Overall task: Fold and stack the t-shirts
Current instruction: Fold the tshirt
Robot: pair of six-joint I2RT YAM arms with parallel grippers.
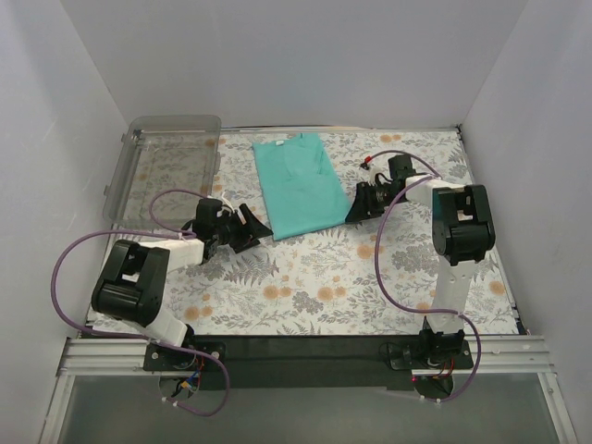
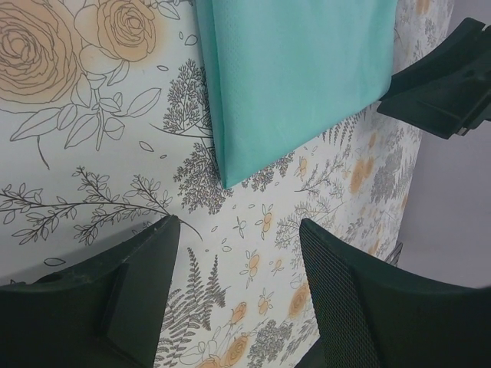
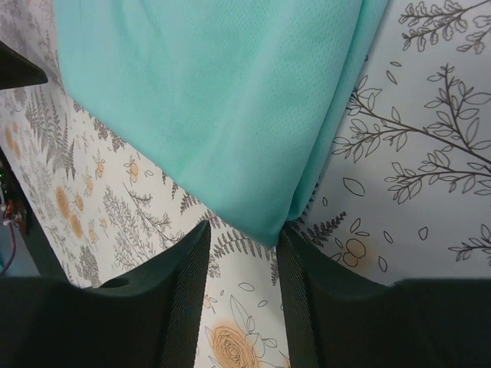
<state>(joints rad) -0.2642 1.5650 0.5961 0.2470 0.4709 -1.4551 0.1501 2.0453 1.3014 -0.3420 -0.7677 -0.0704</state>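
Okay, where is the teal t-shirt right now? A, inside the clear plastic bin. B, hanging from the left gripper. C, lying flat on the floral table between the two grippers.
C: the teal t-shirt lies flat on the floral table, with the left gripper and right gripper open at its near corners.

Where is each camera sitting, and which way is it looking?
Top external: high above and behind, looking down on the table, the teal t-shirt, the left arm and right arm.
Left wrist: on the left arm, looking past the open left fingers at a t-shirt corner.
Right wrist: on the right arm, open right fingers framing another t-shirt corner.
Shared: all three show the t-shirt; left wrist also catches the right fingers.
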